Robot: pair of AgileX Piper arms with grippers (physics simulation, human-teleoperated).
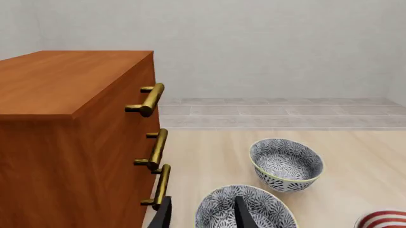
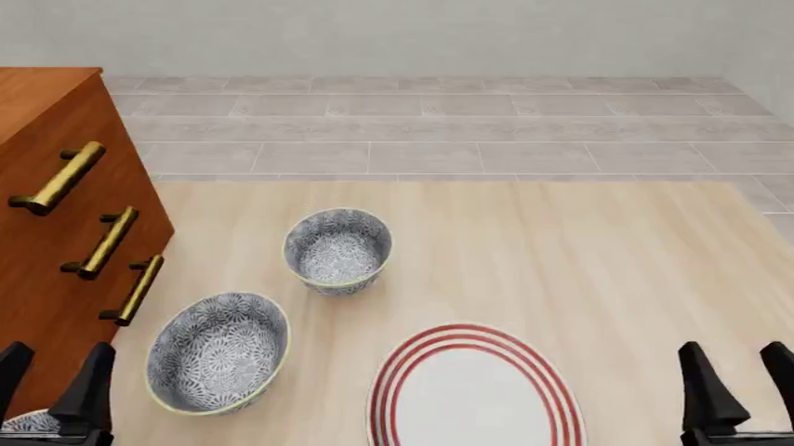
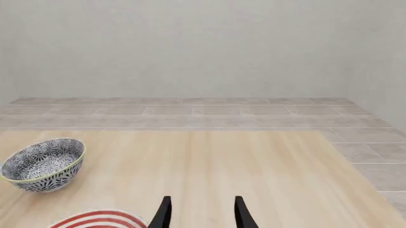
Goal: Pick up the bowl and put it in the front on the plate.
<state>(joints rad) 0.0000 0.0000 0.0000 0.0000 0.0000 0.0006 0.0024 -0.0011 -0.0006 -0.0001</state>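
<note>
Both sets of fingers stand apart with nothing between them. The left gripper hangs low at the near edge of the counter, just beside the wooden drawer chest with its brass handles. The right gripper hangs at the near edge on the other side, well apart from the chest.

The task seems not yet begun: no bowl is lifted. Of the patterned bowls, the front bowl sits on the counter close beside the chest, just ahead of the left fingers, tilted a little. A second bowl stands farther back from the chest's corner. A sliver of a third shows right under the left gripper. The red-ringed plate lies flat, beyond the front bowl from the chest, and bare.

The front bowl looks like glazed ceramic: stiff, fairly heavy, slick, and liable to chip. I would pinch its wall at the pale rim, one finger inside and one outside.
</note>
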